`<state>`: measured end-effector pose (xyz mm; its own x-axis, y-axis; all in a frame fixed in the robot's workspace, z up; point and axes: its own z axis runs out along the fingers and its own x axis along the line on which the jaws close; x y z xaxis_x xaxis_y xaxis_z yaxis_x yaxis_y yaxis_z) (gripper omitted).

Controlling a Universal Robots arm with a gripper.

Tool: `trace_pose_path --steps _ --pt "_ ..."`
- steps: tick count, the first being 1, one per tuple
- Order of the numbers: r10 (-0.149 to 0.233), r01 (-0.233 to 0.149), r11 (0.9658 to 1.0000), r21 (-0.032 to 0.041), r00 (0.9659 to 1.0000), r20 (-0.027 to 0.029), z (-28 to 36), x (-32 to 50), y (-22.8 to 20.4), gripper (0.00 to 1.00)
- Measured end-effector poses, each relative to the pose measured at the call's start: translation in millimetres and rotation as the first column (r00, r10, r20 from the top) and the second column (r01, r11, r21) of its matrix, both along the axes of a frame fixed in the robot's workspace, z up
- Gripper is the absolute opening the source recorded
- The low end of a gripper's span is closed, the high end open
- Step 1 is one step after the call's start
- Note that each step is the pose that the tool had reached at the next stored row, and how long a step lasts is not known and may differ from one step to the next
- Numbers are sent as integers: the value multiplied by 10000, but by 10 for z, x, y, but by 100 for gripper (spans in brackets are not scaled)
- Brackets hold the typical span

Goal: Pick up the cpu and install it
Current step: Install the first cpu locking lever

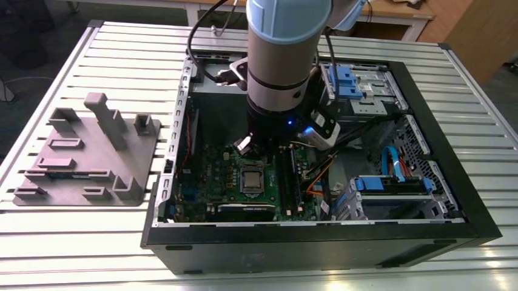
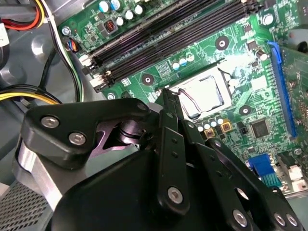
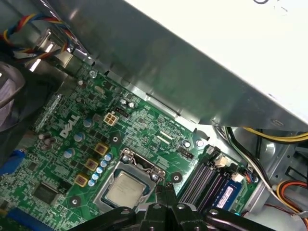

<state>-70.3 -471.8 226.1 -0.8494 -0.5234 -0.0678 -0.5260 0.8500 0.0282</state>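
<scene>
Hovering claw pinched shut, empty, near cpu lying in socket — keep your moves plumb, gentle.

Even light brightens the worktop. The computer case is dim inside. White glare burns beyond its wall in the first wrist view.

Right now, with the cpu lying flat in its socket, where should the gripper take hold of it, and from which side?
Probably by two opposite edges of the cpu, coming straight down from above. It lies flat and thin inside the socket frame on the motherboard, so only its top faces out and a sideways approach looks blocked. The gripper hangs close beside it.
</scene>
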Motion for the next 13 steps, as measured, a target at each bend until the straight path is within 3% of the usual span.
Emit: trace_pose_path --steps 8,13 --pt "-315 315 9995 -7 9995 1 -27 -5 -1 10" --pt "-822 822 9966 -8 9966 1 -50 -6 0 10"
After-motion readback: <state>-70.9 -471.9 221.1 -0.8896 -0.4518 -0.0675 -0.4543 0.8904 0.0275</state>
